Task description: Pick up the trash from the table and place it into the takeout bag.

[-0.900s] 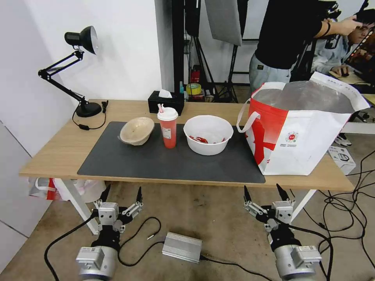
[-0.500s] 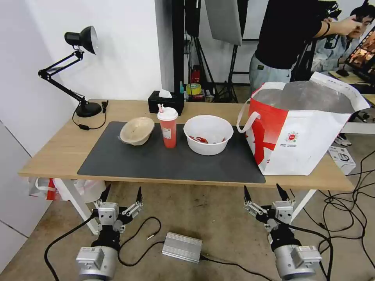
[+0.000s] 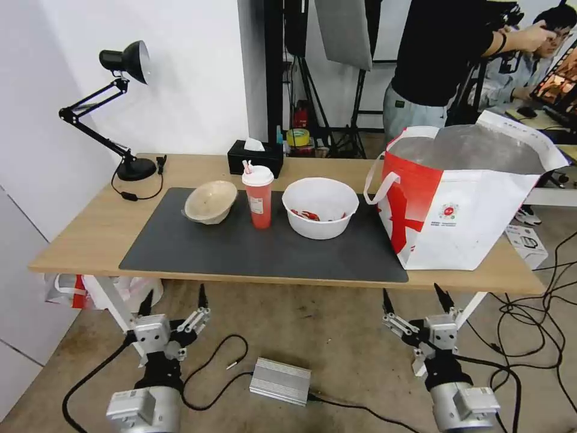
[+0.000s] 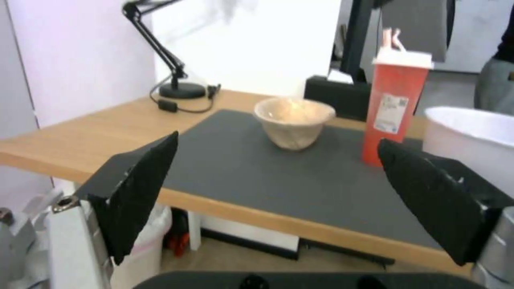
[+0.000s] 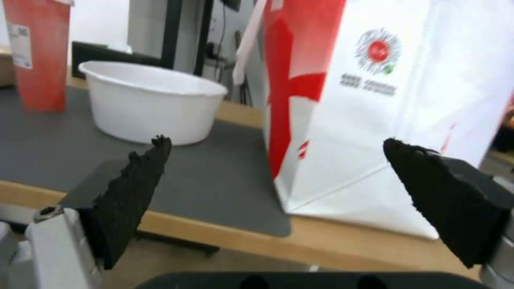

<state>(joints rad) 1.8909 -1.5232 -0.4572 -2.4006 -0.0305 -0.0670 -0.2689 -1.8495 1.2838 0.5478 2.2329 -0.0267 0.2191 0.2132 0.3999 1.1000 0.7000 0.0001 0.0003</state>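
Partly, takeout bag [image 3: 475, 204] hides the table [image 3: 78, 234] corner behind it.

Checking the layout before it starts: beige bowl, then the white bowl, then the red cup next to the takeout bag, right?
Not quite. The head view shows the red cup in the middle, and the white bowl next to the takeout bag. The beige bowl is at the far end.

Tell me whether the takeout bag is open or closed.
Open. The takeout bag stands upright on the table, its top spread wide, silver lining showing inside.
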